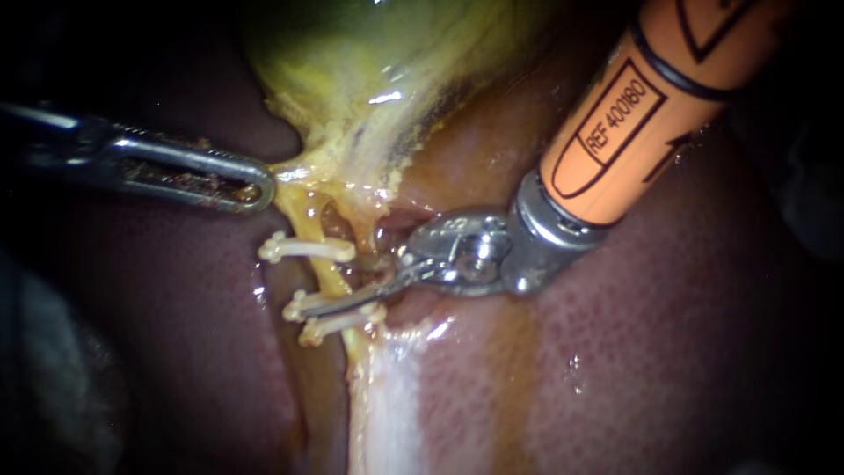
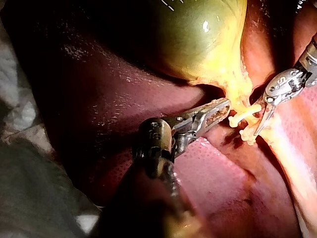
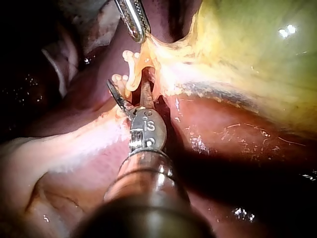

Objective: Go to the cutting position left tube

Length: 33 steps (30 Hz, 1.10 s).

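Two instruments: left instrument [image 1: 257, 186] entered from the left, right instrument [image 3: 128, 83] from the upper right.
Clips: three white clips [image 1: 303, 249] counted, all across one yellow tube.
Organs: one gallbladder [image 1: 369, 53], one liver [image 1: 659, 352].
Left jaws: closed on the yellow tissue at the gallbladder's lower edge, above the clips.
Right jaws: two blades stood apart, gripping nothing.
Left tube [image 1: 305, 224]: ran down from the gallbladder and lay between the parted blades, close to the lower two clips.
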Tool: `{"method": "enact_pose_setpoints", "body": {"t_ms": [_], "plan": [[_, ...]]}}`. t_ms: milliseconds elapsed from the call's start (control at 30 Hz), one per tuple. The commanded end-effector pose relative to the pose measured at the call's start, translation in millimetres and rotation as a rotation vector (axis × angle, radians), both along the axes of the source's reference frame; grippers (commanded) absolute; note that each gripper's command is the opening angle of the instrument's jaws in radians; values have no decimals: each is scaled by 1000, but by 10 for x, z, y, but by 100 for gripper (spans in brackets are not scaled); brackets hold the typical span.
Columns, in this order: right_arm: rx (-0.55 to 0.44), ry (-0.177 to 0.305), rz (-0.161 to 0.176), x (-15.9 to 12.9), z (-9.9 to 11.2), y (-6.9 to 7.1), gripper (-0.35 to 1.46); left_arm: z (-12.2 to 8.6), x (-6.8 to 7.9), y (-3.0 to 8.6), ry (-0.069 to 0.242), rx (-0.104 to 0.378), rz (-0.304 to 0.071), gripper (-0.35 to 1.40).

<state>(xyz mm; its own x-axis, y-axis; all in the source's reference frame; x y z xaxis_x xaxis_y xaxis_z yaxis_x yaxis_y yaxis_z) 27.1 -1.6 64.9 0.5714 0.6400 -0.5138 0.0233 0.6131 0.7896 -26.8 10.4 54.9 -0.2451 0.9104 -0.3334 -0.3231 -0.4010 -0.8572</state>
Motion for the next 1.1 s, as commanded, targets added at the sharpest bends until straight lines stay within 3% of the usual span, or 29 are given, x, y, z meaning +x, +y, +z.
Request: {"method": "enact_pose_setpoints", "body": {"t_ms": [33, 400, 700, 900, 1100], "plan": [[5, -2, 5, 2, 1, -1, 126, 0, 0, 0, 1, 0, -1, -35], [13, 7, 23, 30, 10, -8, 131, 1, -1, -1, -3, 1, 0, -35], [60, 60, 63, 43, 7, -8, 133, 1, -1, -1, -3, 0, 0, -35], [109, 109, 84, 47, -8, -11, 136, 1, -1, -1, -3, 0, 0, -35], [154, 190, 84, 55, -35, -9, 135, 1, 0, -1, -3, 0, 0, -35]]}}
